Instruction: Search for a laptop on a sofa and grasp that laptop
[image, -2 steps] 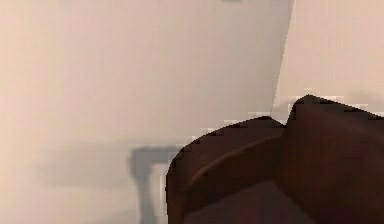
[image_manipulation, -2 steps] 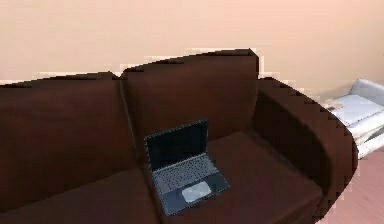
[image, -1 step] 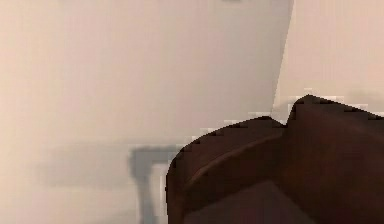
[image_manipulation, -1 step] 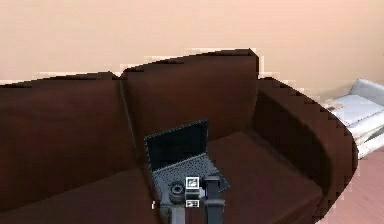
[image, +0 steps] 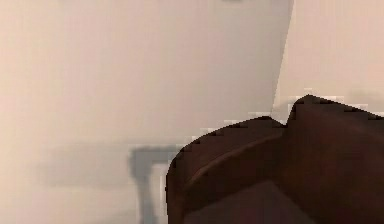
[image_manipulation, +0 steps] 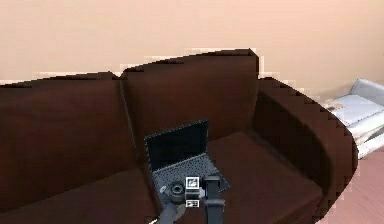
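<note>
Laptop (image_manipulation: 180, 155) on brown sofa (image_manipulation: 70, 140)

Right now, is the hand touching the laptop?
Cannot tell. In the arm side view the hand overlaps the laptop at its near edge on the sofa; neither contact nor gap shows.

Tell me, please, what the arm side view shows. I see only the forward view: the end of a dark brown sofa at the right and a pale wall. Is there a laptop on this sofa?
Observer: Yes. An open laptop lies on the seat of the sofa, with its screen standing up toward the backrest.
Operator: Where is the gripper?
Observer: The gripper shows at the laptop's near edge. I cannot tell whether it touches the laptop or holds anything.
Operator: Is anything beside the sofa?
Observer: A pale white-grey thing stands beyond the sofa's arm, at the arm side view's right.
</note>
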